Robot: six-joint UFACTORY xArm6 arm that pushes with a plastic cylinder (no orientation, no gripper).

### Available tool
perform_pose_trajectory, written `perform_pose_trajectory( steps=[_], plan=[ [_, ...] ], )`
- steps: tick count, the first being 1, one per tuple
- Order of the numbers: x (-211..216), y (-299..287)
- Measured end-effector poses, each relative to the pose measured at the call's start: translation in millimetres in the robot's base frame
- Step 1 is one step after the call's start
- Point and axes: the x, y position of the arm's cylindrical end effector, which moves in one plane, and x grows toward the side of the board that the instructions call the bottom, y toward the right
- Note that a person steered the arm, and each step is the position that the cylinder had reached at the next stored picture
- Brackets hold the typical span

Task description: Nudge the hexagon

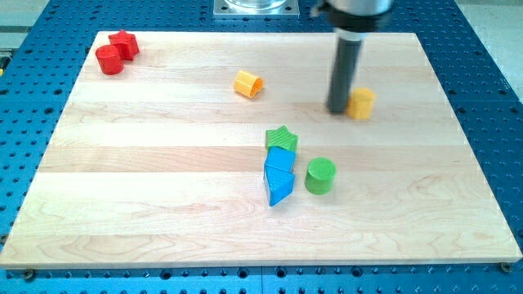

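Observation:
A yellow hexagon block sits on the wooden board at the view's upper right. My tip rests on the board just left of it, touching or almost touching its left side. The dark rod rises from the tip to the view's top edge. A second yellow block lies further left, apart from the tip; I cannot make out its shape.
A green star sits just behind two blue blocks near the middle. A green cylinder stands just right of them. A red star and a red cylinder are at the upper left corner.

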Motion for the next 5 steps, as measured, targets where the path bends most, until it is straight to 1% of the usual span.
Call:
perform_pose_trajectory(
  steps=[1, 2, 3, 4, 5],
  plan=[
    [17.6, 51.9],
    [-23.3, 50.7],
    [-18.7, 110.2],
    [22.0, 157.6],
    [37.0, 166.4]
  ],
)
